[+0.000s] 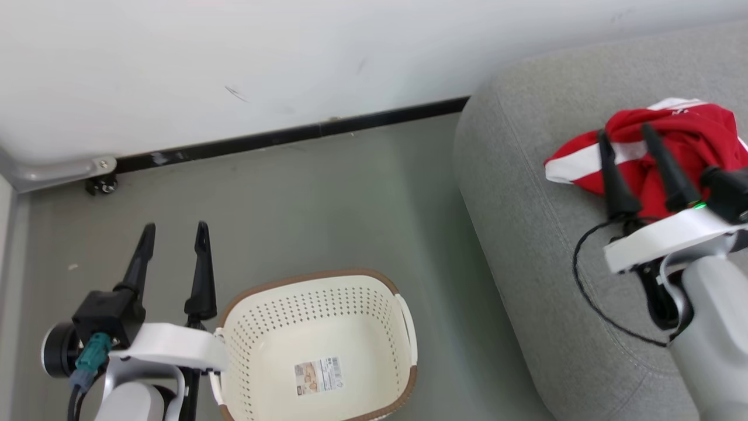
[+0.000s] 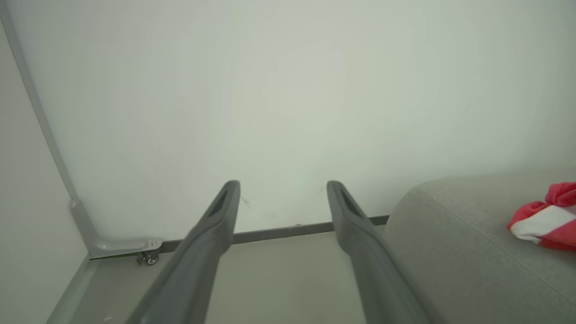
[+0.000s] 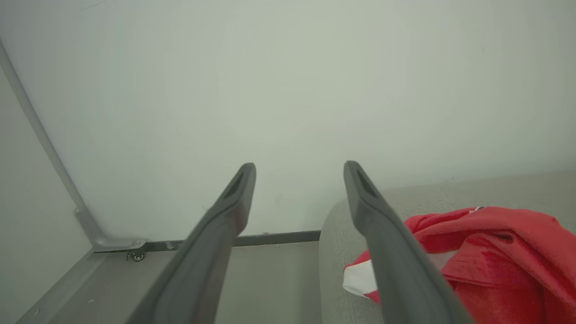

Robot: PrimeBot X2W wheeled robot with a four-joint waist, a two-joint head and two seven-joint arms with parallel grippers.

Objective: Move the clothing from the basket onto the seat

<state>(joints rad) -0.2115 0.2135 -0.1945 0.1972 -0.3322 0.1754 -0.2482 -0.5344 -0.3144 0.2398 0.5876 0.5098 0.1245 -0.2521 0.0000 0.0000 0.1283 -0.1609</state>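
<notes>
Sitting nearest the robot, the basket (image 1: 263, 327) is resting on the floor (image 1: 327, 204). It is an oval of cream plastic with perforated walls and a brown woven-look rim. Its smooth bottom is showing bare around a flat paper label (image 1: 318, 375).

Just beside the basket, on its left, the left fingers (image 1: 201, 275) are pointing away from the robot. Long, dark and tapering, they are standing spread wide and gripping nothing.

Off to the right the seat (image 1: 526, 204) is bulging up, a big grey cushion of coarse woven fabric with a rounded corner and a stitched seam. The right fingers (image 1: 613, 175) are hanging over it, likewise parted and released, with a thin black cable (image 1: 576, 263) looping from the wrist. In the head view their tips are crossing the clothing (image 1: 689, 134); whether they are touching it I cannot tell.

The clothing is lying crumpled on the seat, well apart from the basket. It is soft bright red fabric with a broad white stripe and white trim, bunching in folds.

Farther off, the smooth grey-green floor is running to a black baseboard (image 1: 292, 133). A grey metal bracket (image 1: 58, 169) with a small caster (image 1: 104, 186) is sitting in the corner there. Behind it a plain matte white wall (image 1: 350, 47) is rising, lightly scuffed.
</notes>
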